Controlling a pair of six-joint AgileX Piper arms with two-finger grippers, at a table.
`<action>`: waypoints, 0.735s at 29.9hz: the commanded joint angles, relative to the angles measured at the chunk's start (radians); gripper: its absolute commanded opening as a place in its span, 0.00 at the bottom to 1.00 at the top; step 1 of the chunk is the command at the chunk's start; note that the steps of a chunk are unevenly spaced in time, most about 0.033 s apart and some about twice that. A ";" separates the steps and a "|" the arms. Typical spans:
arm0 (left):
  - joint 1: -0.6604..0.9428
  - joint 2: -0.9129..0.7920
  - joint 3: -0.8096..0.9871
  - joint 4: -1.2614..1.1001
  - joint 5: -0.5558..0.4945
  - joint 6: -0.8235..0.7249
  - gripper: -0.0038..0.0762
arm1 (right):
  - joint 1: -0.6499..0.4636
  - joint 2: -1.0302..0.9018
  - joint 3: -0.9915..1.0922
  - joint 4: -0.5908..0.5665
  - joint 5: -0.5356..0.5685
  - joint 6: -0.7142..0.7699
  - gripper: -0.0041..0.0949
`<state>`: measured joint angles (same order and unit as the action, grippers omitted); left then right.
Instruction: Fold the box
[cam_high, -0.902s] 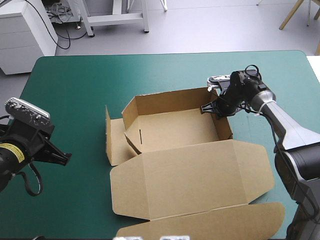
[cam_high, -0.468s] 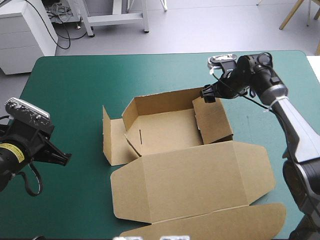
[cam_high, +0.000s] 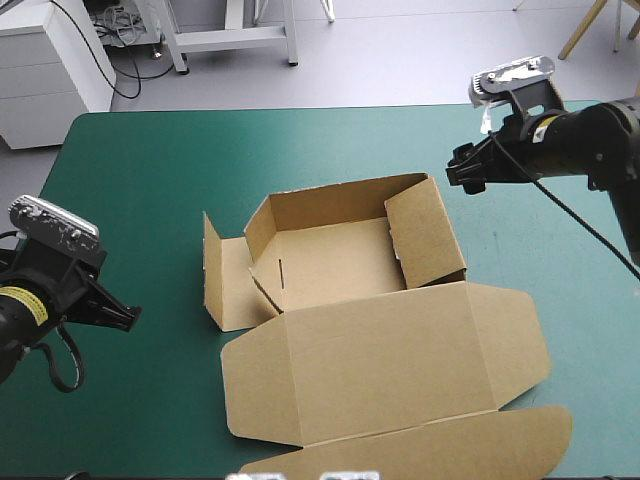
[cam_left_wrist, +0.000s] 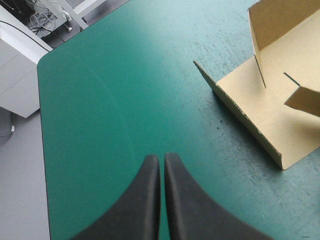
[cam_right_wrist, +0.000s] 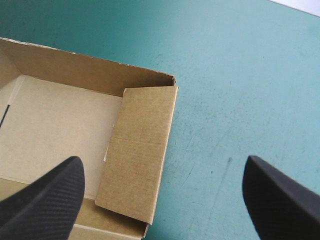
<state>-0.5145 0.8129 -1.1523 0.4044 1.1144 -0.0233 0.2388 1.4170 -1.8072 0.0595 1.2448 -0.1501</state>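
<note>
Cardboard takes up the middle of the table (cam_high: 150, 180): the brown box (cam_high: 340, 260) sits there as a half-made tray, its floor flat on the teal-green cover and its far wall upright. The right wall is raised too, though I cannot tell whether it stands straight or leans in over the floor. From the right wrist view it looks like a panel tipped inward, hiding that corner of the floor.

On the tray's left side the panel lies splayed outward with its outer strip turned up on edge. A short tab at the corner beside it stands free, not tucked. The broad lid lies flat toward the near edge of the table. Its last strip runs out of sight there, so its end cannot be made out.

The left gripper (cam_high: 125, 318) hangs by the table's left edge, toward the near left corner and well apart from the box. Its black fingers (cam_left_wrist: 150, 185) are pressed together with nothing between them, pointing over bare cover. Only the splayed left panel and a bit of the tray show ahead of it.

The right gripper (cam_high: 465, 172) is up over the far right part of the table, just beyond the box's far right corner and clear of it. From above its fingers are a small dark knot, hard to read. Its own wrist view shows them spread wide and empty, each cut off at the base, with the box's right wall below the gap.
</note>
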 joint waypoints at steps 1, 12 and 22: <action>0.002 -0.006 -0.024 0.038 -0.037 -0.010 0.06 | -0.005 -0.055 -0.027 -0.004 -0.041 -0.010 0.84; 0.002 -0.006 -0.024 0.052 -0.023 -0.011 0.05 | -0.005 0.067 0.072 0.000 -0.041 -0.010 0.82; 0.002 -0.006 -0.024 0.052 -0.014 -0.037 0.05 | -0.005 0.323 0.078 0.013 -0.042 -0.037 0.78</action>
<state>-0.5145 0.8129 -1.1523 0.4312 1.1499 -0.0473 0.2388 1.7262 -1.7063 0.0606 1.2317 -0.1753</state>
